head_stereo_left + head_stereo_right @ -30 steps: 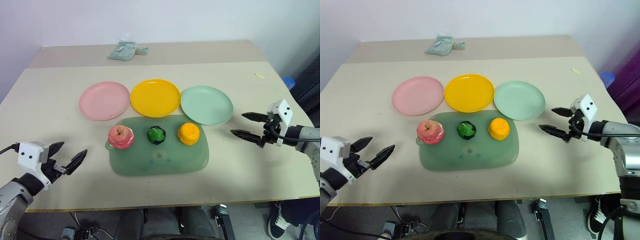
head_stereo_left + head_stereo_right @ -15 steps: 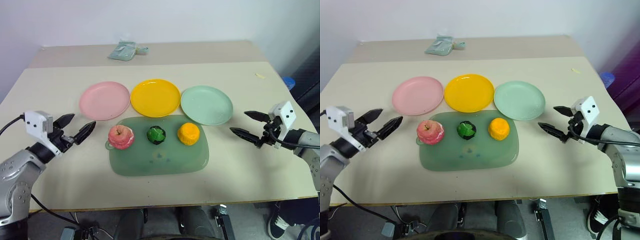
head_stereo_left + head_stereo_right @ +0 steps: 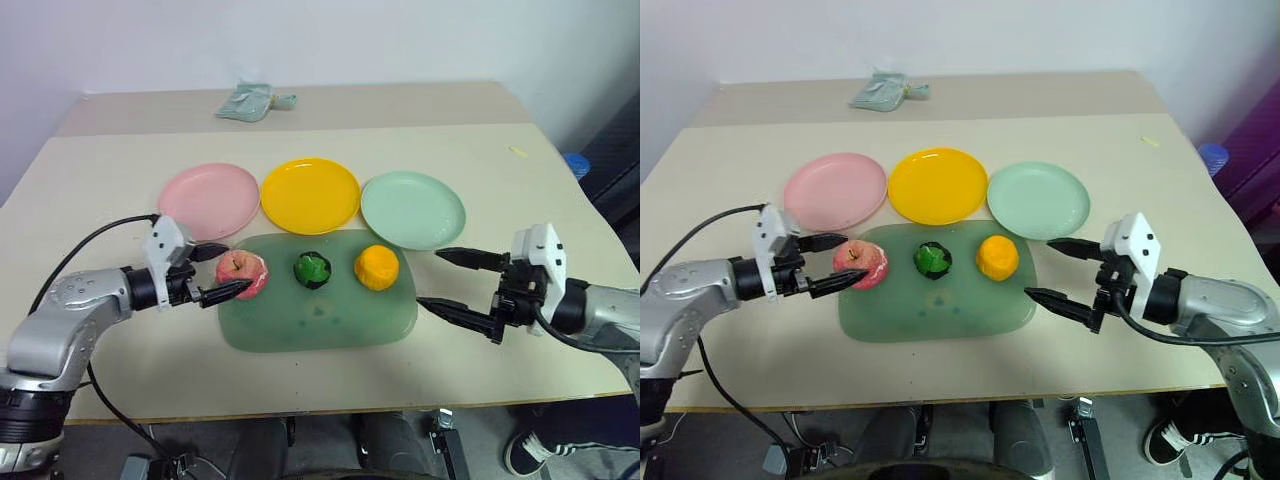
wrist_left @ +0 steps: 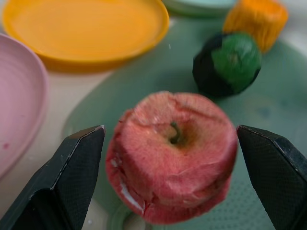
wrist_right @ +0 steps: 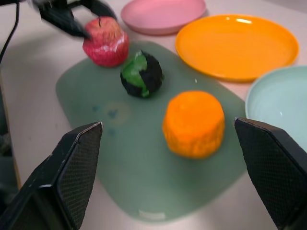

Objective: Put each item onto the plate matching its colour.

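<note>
**Left claw spread around apple, not gripping**

Left gripper wide open, fingers either side of pink-red apple at green board's left end. Right gripper wide open, empty, beside board's right edge. Pink plate behind apple.

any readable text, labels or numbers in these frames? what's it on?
None readable.
Pink plate, yellow plate, mint plate, green board: no print or marks.
Apple, green lump, orange fruit: no stickers.
Crumpled pale-green packet at the far table edge: any print too small to read.
</note>
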Controlling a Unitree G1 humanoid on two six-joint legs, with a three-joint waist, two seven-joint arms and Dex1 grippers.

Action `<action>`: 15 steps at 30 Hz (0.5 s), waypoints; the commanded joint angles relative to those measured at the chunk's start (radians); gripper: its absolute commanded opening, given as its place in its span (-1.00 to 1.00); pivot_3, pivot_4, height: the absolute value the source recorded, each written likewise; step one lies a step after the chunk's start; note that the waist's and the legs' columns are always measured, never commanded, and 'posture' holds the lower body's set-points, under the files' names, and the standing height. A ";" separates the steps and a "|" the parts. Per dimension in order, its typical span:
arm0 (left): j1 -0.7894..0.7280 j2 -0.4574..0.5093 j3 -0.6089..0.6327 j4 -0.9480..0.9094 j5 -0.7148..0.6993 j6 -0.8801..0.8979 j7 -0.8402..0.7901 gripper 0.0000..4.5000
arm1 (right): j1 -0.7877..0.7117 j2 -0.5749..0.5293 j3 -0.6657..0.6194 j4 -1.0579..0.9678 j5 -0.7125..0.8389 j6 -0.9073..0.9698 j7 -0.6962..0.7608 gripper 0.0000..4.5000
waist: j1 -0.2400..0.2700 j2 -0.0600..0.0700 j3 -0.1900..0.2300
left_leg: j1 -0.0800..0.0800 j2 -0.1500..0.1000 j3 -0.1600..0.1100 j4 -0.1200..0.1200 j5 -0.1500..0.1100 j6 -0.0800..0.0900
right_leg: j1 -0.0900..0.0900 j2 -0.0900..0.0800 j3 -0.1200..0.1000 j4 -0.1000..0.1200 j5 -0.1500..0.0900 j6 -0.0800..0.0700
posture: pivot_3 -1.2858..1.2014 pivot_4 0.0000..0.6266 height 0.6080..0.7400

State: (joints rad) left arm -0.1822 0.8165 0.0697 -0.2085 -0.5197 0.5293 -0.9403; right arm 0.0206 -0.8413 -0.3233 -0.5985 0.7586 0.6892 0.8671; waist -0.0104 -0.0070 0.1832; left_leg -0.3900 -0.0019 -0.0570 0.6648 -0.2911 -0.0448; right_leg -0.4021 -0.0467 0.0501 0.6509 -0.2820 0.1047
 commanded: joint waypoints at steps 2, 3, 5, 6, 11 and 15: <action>-0.034 -0.016 -0.051 0.035 0.061 -0.043 -0.020 1.00 | -0.016 0.016 0.010 -0.051 0.022 0.005 -0.047 0.99 | -0.001 0.000 0.000 | 0.000 0.000 0.000 0.000 0.000 0.000 | 0.000 0.000 0.000 0.000 0.000 0.000 | 0.03 -0.52 1.00; -0.036 -0.021 -0.053 0.046 0.070 -0.050 -0.020 0.89 | -0.019 0.019 0.015 -0.054 0.024 0.005 -0.055 1.00 | -0.001 0.000 0.000 | 0.000 0.000 0.000 0.000 0.000 0.000 | 0.000 0.000 0.000 0.000 0.000 0.000 | 0.03 -0.52 1.00; -0.040 -0.031 -0.041 0.060 0.068 -0.059 -0.019 0.64 | -0.023 0.021 0.022 -0.058 0.028 0.005 -0.066 1.00 | -0.001 0.000 0.000 | 0.000 0.000 0.000 0.000 0.000 0.000 | 0.000 0.000 0.000 0.000 0.000 0.000 | 0.03 -0.52 1.00; -0.042 -0.035 -0.030 0.064 0.063 -0.061 -0.018 0.50 | -0.026 0.021 0.026 -0.059 0.029 0.005 -0.071 1.00 | -0.001 0.000 0.000 | 0.000 0.000 0.000 0.000 0.000 0.000 | 0.000 0.000 0.000 0.000 0.000 0.000 | 0.03 -0.52 1.00; -0.120 -0.095 0.102 0.128 0.010 -0.059 0.089 0.46 | -0.054 0.022 0.043 -0.049 0.030 -0.001 -0.081 1.00 | 0.000 0.000 0.000 | 0.000 0.000 -0.001 0.000 0.000 0.000 | 0.000 0.000 0.000 0.000 0.000 0.000 | 0.03 -0.52 1.00; -0.319 -0.147 0.119 0.318 0.133 -0.050 0.328 0.46 | -0.100 0.031 0.074 -0.028 0.025 -0.006 -0.082 1.00 | 0.004 -0.002 0.000 | -0.001 0.000 -0.002 0.002 0.000 0.000 | 0.000 0.000 -0.002 0.001 0.000 0.000 | 0.03 -0.52 1.00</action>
State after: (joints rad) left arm -0.4550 0.6685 0.1516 0.0720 -0.4286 0.4898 -0.6954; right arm -0.0637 -0.8170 -0.2494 -0.6215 0.7700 0.6944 0.7859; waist -0.0069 -0.0094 0.1834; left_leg -0.3910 -0.0027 -0.0595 0.6672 -0.2911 -0.0448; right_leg -0.4019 -0.0466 0.0481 0.6520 -0.2817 0.1052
